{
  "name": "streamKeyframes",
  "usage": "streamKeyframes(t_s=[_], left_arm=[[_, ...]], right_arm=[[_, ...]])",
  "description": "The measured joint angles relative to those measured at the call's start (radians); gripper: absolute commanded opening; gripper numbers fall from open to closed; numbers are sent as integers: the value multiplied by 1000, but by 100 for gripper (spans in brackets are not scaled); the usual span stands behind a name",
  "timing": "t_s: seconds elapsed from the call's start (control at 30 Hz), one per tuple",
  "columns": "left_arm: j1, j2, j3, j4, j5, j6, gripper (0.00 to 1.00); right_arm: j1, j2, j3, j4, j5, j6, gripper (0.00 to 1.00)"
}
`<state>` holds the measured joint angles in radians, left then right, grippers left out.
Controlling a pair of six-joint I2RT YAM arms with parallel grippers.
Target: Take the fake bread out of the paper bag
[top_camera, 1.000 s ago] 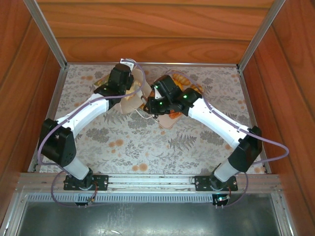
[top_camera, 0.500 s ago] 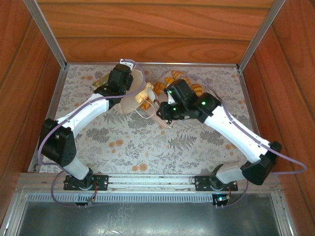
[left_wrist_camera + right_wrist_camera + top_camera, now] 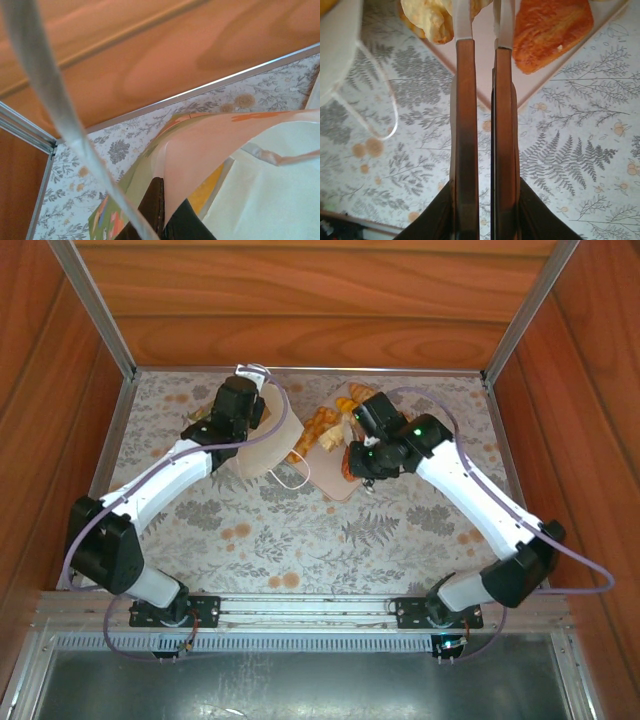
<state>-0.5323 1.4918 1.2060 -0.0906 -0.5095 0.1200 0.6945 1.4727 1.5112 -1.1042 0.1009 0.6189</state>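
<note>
Left gripper [image 3: 243, 400], fingers clamped on the paper bag [image 3: 268, 435], is tipping it near the bench's far edge. Fake bread [image 3: 330, 425] is lying spilled by the bag mouth on the pink tray [image 3: 345, 485]; approx. 4–5 pcs visible, exact count unclear. Right gripper [image 3: 479, 30] is hovering over the tray, fingers nearly together, holding a piece of fake bread. Task looks mostly done; can't tell if any pcs are left inside.
</note>
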Motion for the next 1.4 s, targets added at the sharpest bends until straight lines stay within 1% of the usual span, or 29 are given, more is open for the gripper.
streamKeyframes(t_s=[0.2,0.43,0.73,0.97,1.13,1.3,1.4], left_arm=[[0,-48,-40,2,19,3,0],[0,-53,-45,2,32,11,0],[0,-53,-45,2,39,15,0],[0,-51,-45,4,45,15,0],[0,-42,-45,9,56,15,0],[0,-29,-45,9,67,14,0],[0,-27,-45,10,70,14,0]], right_arm=[[-38,154,100,-26,4,-21,2],[-64,303,196,-49,2,-43,4],[-95,401,250,-70,-1,-46,8],[-115,465,288,-71,-9,-50,19],[-130,504,307,-69,-12,-50,32],[-140,507,329,-66,-25,-60,46],[-145,507,343,-64,-29,-63,48]])
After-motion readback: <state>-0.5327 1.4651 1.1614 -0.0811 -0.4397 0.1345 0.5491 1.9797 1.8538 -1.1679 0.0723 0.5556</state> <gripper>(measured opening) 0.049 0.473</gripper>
